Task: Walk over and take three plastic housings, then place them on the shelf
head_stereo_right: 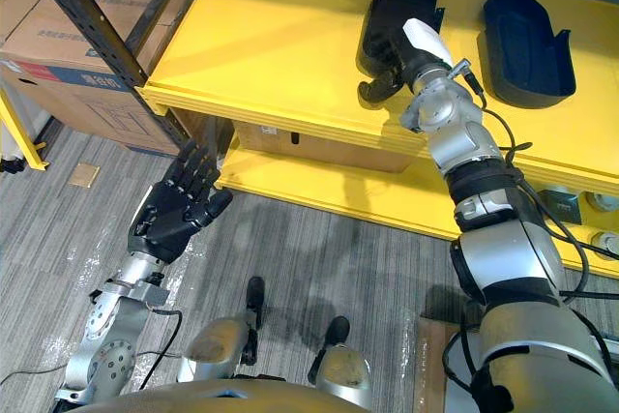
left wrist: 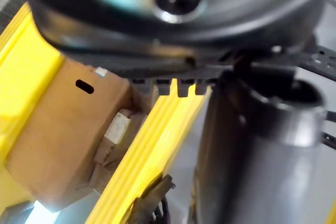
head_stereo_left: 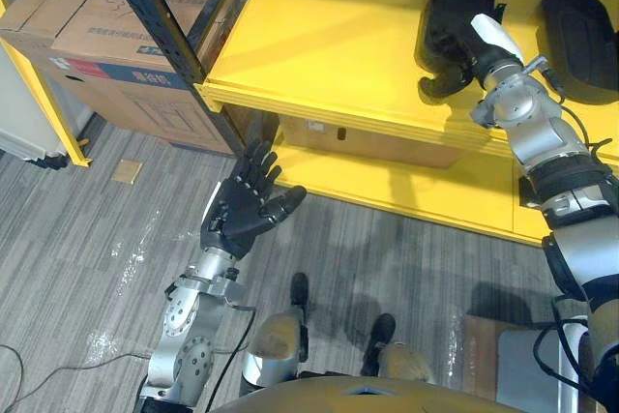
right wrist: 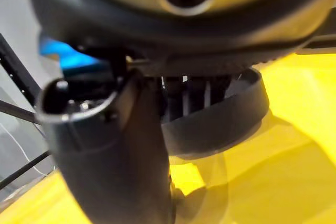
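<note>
Placement looks partly done. On the yellow shelf [head_stereo_left: 319, 36] a dark blue-black plastic housing [head_stereo_right: 527, 31] lies by itself toward the shelf's right end, hollow side up, with nothing touching it. Just beside it, nearer the middle of the shelf, a second housing [head_stereo_left: 455, 7] rests on the yellow surface with the right hand [head_stereo_left: 479, 45] on it. The fingers [head_stereo_left: 440, 84] curl round its near rim and the white-covered thumb lies over the top, so it reads as just being let go. The right wrist view shows the thumb against that dark rim, with yellow shelf below.

By this reckoning one housing is set down, one is at the point of release, and a third is left to fetch.

The left hand [head_stereo_left: 247, 210] hangs over the grey floor in front of the shelf's front edge, fingers straight and spread, holding nothing.

Around the work, a dark rack post [head_stereo_left: 160, 12] stands at the shelf's left corner, with cardboard boxes [head_stereo_left: 106, 26] beyond it. Another cardboard box [head_stereo_left: 377, 142] sits on the lower shelf [head_stereo_left: 426, 195]. None of these block the free yellow surface left of the held housing.
</note>
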